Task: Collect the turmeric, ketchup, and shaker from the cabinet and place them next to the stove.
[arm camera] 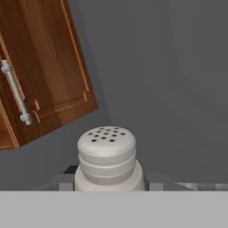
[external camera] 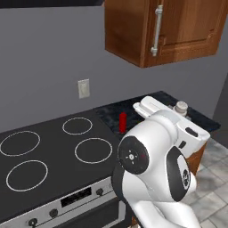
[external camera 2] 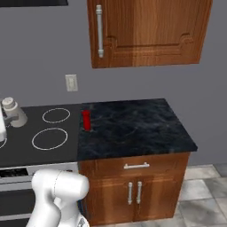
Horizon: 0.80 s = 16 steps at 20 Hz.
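My gripper (arm camera: 110, 183) is shut on the shaker (arm camera: 107, 156), a whitish container with a holed lid. It is held in the air above the counter; the base views show the shaker (external camera: 181, 106) beside my white arm and the shaker (external camera 2: 8, 105) at the left edge. The ketchup (external camera: 123, 122), a slim red bottle, stands upright on the dark counter just right of the stove (external camera: 53, 147). The ketchup (external camera 2: 86, 120) and stove (external camera 2: 44, 133) also show from the right. The cabinet (external camera 2: 150, 31) hangs above with its door closed. The turmeric is out of view.
Dark marble counter (external camera 2: 133, 128) runs right of the cooktop, over a drawer-topped cupboard (external camera 2: 135, 190). A wall outlet (external camera 2: 71, 82) sits on the grey wall. The cabinet's bar handle (arm camera: 15, 93) is up to the left in the hand view.
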### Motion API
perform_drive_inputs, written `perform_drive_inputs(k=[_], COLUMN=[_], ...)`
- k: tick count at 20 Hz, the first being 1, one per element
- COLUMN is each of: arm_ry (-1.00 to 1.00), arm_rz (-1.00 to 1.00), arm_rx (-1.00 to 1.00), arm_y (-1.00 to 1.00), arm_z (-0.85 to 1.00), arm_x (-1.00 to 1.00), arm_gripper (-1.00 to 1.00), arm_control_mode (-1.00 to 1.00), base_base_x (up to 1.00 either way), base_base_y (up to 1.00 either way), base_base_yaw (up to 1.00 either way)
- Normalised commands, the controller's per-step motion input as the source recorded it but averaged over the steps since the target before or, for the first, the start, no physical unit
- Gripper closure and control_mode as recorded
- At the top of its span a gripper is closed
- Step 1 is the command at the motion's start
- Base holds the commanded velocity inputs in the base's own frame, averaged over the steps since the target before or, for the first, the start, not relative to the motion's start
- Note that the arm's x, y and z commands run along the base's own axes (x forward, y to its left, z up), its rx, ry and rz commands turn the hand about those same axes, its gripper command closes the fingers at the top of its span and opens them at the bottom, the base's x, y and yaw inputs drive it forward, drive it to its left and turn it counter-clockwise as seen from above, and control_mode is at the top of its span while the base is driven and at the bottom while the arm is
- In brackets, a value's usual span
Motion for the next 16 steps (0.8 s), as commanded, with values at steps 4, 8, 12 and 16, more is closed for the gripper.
perform_drive_inputs(k=[4,8,12,16], arm_ry=[0.0,0.0,0.0,0.0], arm_rz=[0.0,0.0,0.0,0.0], arm_rx=[0.0,0.0,0.0,0.0], arm_y=[0.0,0.0,0.0,0.0], arm_z=[0.0,0.0,0.0,0.0], arm_x=[0.0,0.0,0.0,0.0], arm_gripper=[1.0,1.0,1.0,1.0], arm_control_mode=[1.0,1.0,1.0,1.0], base_base_x=[0.31,0.39,0.42,0.45], base_base_y=[-0.6,-0.34,-0.14,-0.1], base_base_yaw=[0.12,0.19,0.24,0.25])
